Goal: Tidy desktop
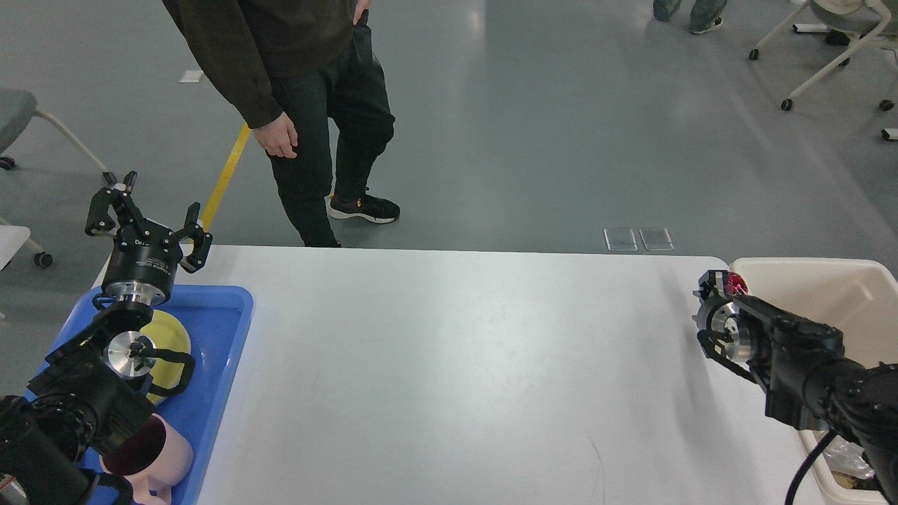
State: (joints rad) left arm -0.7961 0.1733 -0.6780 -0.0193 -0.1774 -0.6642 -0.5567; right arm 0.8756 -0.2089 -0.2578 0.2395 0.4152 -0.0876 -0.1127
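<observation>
The white desktop (pixel 456 365) fills the middle of the head view. My right gripper (pixel 720 283) is at its far right corner, wide open beside a small shiny red object (pixel 736 282) at the far-left corner of the cream bin (pixel 842 280). The red object is mostly hidden behind the fingers. My left gripper (pixel 147 219) is open and empty, raised above the far end of the blue tray (pixel 224 330) at the table's left edge.
The blue tray holds a yellow plate (pixel 174 335) and a pink cup (pixel 151 454), partly under my left arm. The bin has some wrappers at its near end (pixel 842 459). A person (pixel 309 105) stands just beyond the table's far edge. Chairs stand at far left and far right.
</observation>
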